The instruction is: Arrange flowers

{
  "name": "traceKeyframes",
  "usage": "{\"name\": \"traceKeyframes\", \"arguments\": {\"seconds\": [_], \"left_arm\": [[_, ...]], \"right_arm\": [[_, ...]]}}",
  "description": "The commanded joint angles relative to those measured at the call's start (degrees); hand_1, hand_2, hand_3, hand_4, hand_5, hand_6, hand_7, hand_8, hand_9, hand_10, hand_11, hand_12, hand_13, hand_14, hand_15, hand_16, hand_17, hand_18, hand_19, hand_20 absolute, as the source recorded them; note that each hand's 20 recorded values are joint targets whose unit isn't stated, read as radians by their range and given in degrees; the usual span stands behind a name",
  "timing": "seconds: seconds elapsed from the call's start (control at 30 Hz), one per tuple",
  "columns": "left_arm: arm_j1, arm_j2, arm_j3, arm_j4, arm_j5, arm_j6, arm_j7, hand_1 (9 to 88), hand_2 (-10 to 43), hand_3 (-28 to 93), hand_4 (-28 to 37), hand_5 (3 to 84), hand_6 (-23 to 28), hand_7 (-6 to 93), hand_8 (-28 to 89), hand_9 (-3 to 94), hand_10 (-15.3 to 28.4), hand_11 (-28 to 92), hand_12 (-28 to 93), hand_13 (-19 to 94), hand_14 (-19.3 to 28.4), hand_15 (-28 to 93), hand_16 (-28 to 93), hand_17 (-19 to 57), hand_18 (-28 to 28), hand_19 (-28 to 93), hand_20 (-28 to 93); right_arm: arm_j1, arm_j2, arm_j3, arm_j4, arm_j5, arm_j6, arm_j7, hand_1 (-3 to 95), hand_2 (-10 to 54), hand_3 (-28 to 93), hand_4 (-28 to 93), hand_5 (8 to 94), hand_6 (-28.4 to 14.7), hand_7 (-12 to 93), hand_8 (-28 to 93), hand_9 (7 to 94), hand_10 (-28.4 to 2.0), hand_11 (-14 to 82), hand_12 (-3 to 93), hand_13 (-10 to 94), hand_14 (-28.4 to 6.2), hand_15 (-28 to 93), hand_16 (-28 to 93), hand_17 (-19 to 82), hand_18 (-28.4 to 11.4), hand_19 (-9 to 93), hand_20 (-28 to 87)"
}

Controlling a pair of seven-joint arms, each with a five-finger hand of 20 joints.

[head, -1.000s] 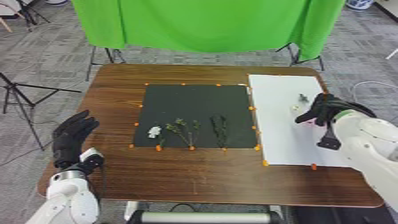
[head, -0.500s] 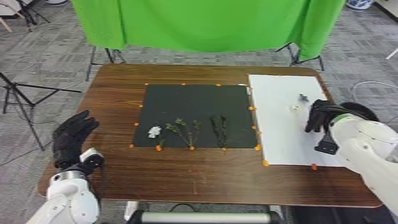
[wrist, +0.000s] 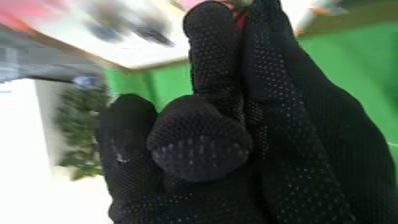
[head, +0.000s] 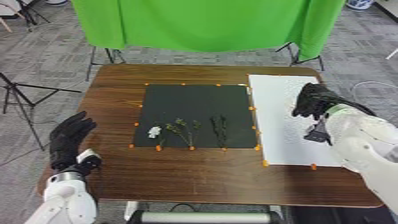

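White blossom (head: pixel 155 132) and green sprigs (head: pixel 181 123) lie spaced by the black mat's (head: pixel 195 97) near edge, probably for easy picking; over the white sheet's (head: pixel 277 145) right edge, the right hand's (head: pixel 313 101) grip I cannot tell.

White flower (head: pixel 155 132), sprigs (head: pixel 181 122) — on black mat (head: pixel 195 100)

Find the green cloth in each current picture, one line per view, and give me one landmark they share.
Head view: the green cloth hangs at the top, beyond the far edge of the table.
Right wrist view: the green cloth is in the background, partly hidden behind the right hand.
Shared landmark: the white sheet.
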Motion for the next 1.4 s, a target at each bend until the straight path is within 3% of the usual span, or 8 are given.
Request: {"name": "traceKeyframes", "arguments": {"seconds": [0.03, 0.43, 0.7, 0.9, 1.13, 1.17, 1.23, 1.4], "left_arm": [[0.19, 1.17, -0.67, -0.41, 0.27, 0.17, -0.01, 41.2, 9.3, 70, -11.0, 53.3, 2.5, 20.9, -4, 55.1, 13.8, 26, 10, 47, 16.6, 30, -4, 14.1, 11.9, 22, 20], [-1.63, 1.23, 1.55, 0.34, 0.64, -0.45, -0.15, 38.1, 6.7, 70, -14.0, 53.2, 2.5, 21.1, -10, 54.7, 13.9, 26, 10, 46, 16.9, 30, -4, 14.0, 12.0, 21, 20], [-4.59, 0.88, 4.62, 1.65, 5.69, -0.69, -1.19, 37.9, 7.1, 70, -15.2, 53.2, 2.5, 21.2, -10, 54.7, 13.9, 26, 10, 46, 17.1, 30, -4, 13.7, 12.1, 21, 20], [-7.87, -0.82, 8.15, 3.21, 3.45, 1.66, 2.06, 35.7, 8.0, 69, -18.3, 53.1, 2.4, 21.3, -10, 53.4, 14.1, 25, 10, 45, 16.8, 29, -4, 13.6, 12.2, 21, 20], [-8.68, -0.75, 8.60, 3.39, 0.52, 2.90, 3.58, 29.4, 13.8, 67, -27.9, 50.6, 2.9, 20.7, -10, 47.8, 13.7, 24, 10, 40, 15.5, 24, -3, 12.8, 11.6, 19, 18], [-8.92, -0.66, 8.83, 3.36, 1.31, 4.80, 3.33, 32.9, 17.9, 67, -27.6, 50.6, 2.9, 20.6, -10, 47.9, 13.6, 24, 9, 40, 15.3, 24, -3, 13.3, 11.4, 19, 18], [-8.71, -0.64, 8.16, 3.77, 2.86, 3.79, 3.55, 41.8, 20.6, 68, -24.8, 49.2, 3.2, 22.1, -9, 47.0, 13.2, 25, 9, 41, 14.3, 25, -4, 15.5, 10.9, 19, 19], [-9.46, -0.21, 8.37, 3.93, 6.26, 8.53, 2.91, 68.1, 16.0, 61, -4.5, 43.2, 2.1, 25.7, -12, 37.1, 11.2, 25, 9, 36, 11.3, 19, -2, 16.7, 11.0, 35, 19]], "right_arm": [[26.46, -5.61, -14.24, 0.01, 1.08, 3.13, -5.35, 63.4, -9.5, 61, -16, 77.6, -1.1, 22, 11, 93.7, -8.2, 8.3, 37.9, 94, -0.2, 62, 24, 68, -12.4, 93, 53], [42.95, -29.87, -35.78, 14.14, 5.67, 0.39, -9.34, 62.8, -9.5, 61, -16, 77.0, -0.6, 23, 11, 93.2, -8.9, 7.0, 38.7, 94, 0.1, 62, 24, 68, -12.0, 93, 53], [45.90, -39.54, -43.35, 24.04, 5.85, -3.06, -8.54, 62.3, -9.5, 62, -16, 76.8, -0.1, 24, 10, 93.2, -8.7, 6.6, 38.5, 94, 0.1, 62, 24, 68, -12.0, 93, 53], [42.55, -43.28, -45.09, 28.91, 3.91, -6.23, -7.68, 61.8, -9.5, 63, -16, 76.6, 0.1, 25, 9, 93.0, -9.0, 6.5, 38.4, 94, 0.0, 62, 24, 68, -12.1, 93, 53], [40.29, -45.49, -45.65, 31.65, 3.66, -7.45, -7.23, 61.6, -9.5, 63, -17, 76.1, 0.2, 26, 9, 92.3, -8.8, 6.1, 37.8, 94, 0.0, 62, 24, 67, -12.1, 93, 53], [40.00, -45.72, -45.51, 31.81, 3.43, -7.66, -7.13, 61.6, -9.5, 63, -17, 76.1, 0.2, 26, 9, 92.3, -8.9, 6.0, 37.7, 94, 0.0, 62, 24, 67, -12.1, 93, 53], [39.67, -45.85, -45.64, 32.03, 3.61, -6.66, -7.24, 61.5, -9.5, 63, -17, 75.9, 0.3, 26, 9, 92.1, -9.2, 5.8, 37.4, 94, 0.0, 62, 24, 67, -12.1, 93, 53], [39.41, -46.24, -45.55, 32.57, 3.16, -5.39, -7.50, 61.4, -9.5, 63, -17, 75.7, 0.4, 26, 9, 91.9, -9.5, 5.4, 36.7, 94, 0.0, 62, 24, 67, -12.2, 93, 54]]}}
